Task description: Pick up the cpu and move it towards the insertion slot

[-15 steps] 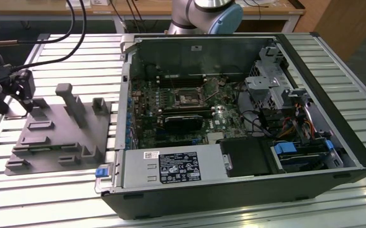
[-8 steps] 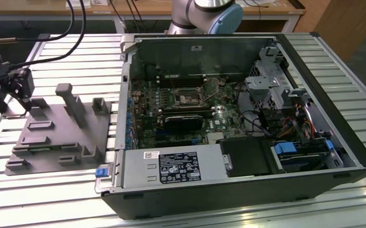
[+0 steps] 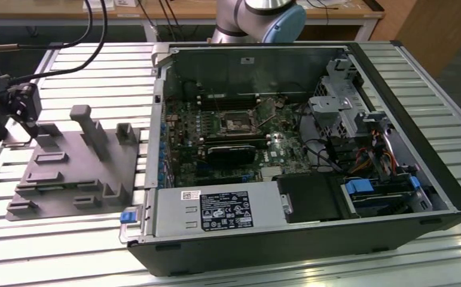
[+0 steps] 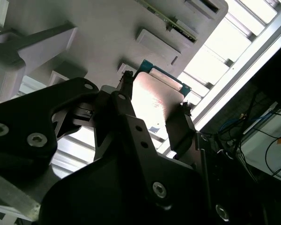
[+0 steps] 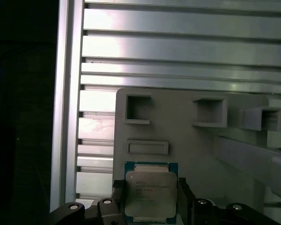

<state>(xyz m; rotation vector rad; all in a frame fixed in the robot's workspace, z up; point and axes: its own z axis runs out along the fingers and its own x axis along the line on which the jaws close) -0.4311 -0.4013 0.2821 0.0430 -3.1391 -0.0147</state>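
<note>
Gripper (image 5: 151,202) clamped on the cpu (image 5: 150,190) at two opposite edges, cpu over a corner of the tray (image 3: 63,161), slot (image 3: 236,124) well apart from the tray, inside the open case (image 3: 294,246) beside it

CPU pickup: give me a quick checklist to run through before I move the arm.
1. Fingers of the hand press against two opposite edges of the cpu: ok.
2. The cpu sits square between them in the first wrist view: ok.
3. The cpu is lifted clear of the grey tray: ok.
4. Straight path to the computer case: probably not ok. The tray's upright posts stand between the two, on the exterior view's right of the hand.
5. The insertion slot has its bracket open: cannot tell.
</note>
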